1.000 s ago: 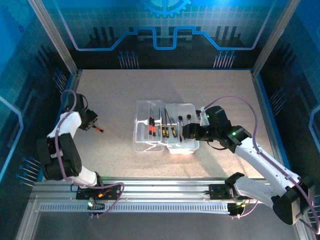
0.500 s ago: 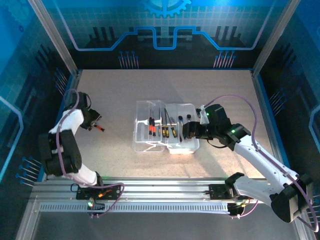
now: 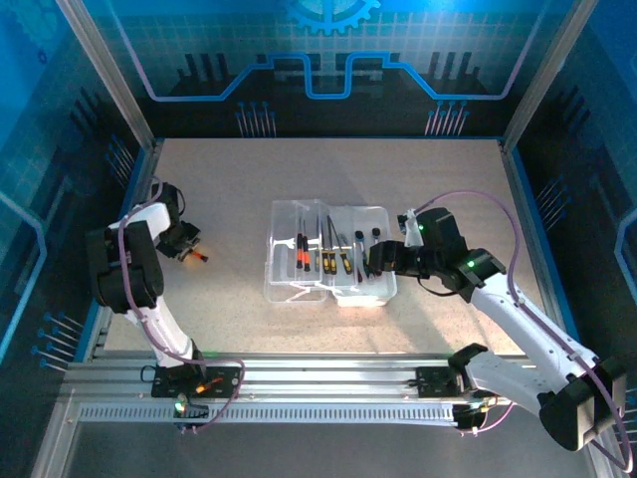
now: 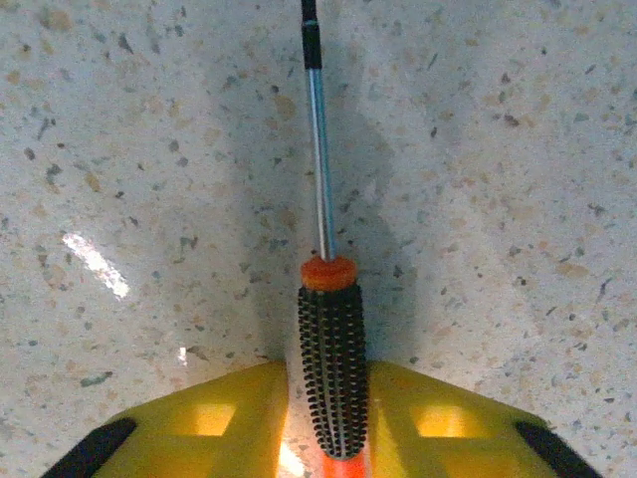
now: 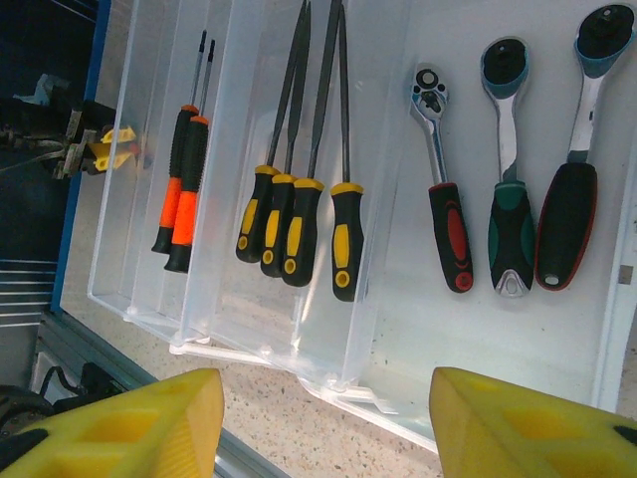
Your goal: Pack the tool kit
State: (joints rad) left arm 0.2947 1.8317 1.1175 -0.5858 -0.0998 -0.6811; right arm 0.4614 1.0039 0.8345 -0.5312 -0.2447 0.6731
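Left end effector [image 4: 328, 383] straddles screwdriver [image 4: 331, 339] on speckled table [image 4: 498, 199], grip unclear; right end effector [image 5: 326, 388] gapes over case [image 5: 398, 249].

The bench [image 3: 249, 189] is overlooked from above and behind. Its tool case [image 3: 284, 221] is shared with the close right-wrist view.

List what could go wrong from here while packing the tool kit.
1. The left fingers flank only the rear end of the screwdriver; lifted like that, its long shaft could droop or slip out.
2. The right fingers hover open at the near edge of the case; they might nudge it as the screwdriver arrives.
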